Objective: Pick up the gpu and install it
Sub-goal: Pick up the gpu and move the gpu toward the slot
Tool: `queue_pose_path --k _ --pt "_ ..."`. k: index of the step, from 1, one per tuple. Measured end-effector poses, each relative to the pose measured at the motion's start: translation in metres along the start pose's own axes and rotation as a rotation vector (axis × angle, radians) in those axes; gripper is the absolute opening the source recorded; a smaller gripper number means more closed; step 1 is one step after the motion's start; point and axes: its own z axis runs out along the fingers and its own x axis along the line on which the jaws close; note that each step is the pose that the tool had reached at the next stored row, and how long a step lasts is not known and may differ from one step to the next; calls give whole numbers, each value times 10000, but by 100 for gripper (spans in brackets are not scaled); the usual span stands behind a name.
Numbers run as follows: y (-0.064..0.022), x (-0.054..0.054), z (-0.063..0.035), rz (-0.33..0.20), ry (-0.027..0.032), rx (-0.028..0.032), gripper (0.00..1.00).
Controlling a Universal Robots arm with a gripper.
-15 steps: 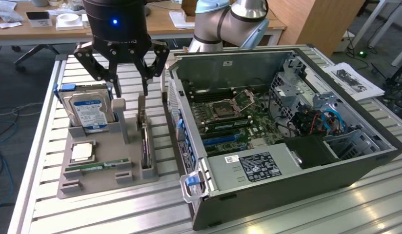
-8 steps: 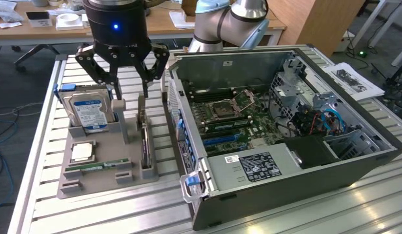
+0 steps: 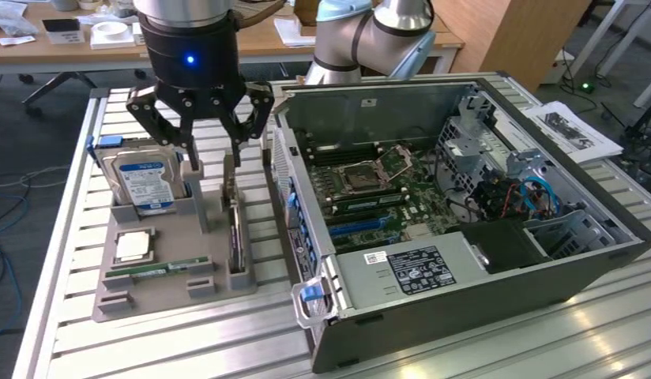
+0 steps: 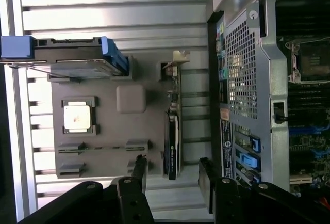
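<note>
Gripper [image 3: 212, 162], black, jaws spread wide and empty, above the thin black gpu card [image 3: 237, 237]; the card stands on edge in a slot at the edge of the grey plastic tray [image 3: 157, 288] nearest the open computer case [image 3: 463, 268], leaving both faces graspable.

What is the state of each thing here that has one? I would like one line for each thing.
gripper: open, holding nothing, above the graphics card.
graphics card: standing on edge in the grey holder, not yet picked up.
hard drive: standing in the holder.
processor chip: lying flat in the holder.
memory stick: seated in the holder.
computer case: on its side, open.
</note>
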Motion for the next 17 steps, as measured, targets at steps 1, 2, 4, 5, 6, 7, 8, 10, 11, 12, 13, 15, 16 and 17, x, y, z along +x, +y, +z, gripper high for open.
queue_pose_path --k 1,2,4,5,6,7,8,10,11,12,13,15,16,17 --pt "-1 0 17 0 0 0 53" --pt "-1 1 33 0 -1 -1 53" --pt "-3 1 71 0 -1 -1 53" --pt "-4 2 89 0 -1 -2 53" --pt "-4 2 107 0 -1 0 53" --pt "-5 3 124 0 0 0 53" --pt "-5 3 142 0 -1 -1 53" --pt "-6 4 178 1 -1 0 53" --pt "-7 5 198 0 -1 -1 53" --pt "-8 5 217 0 -2 -1 53" --pt "-8 6 235 0 -2 -1 53" --pt "-9 6 270 0 -2 -1 53" --pt "-10 7 281 0 -1 0 53" --pt "-10 7 286 0 0 0 53"
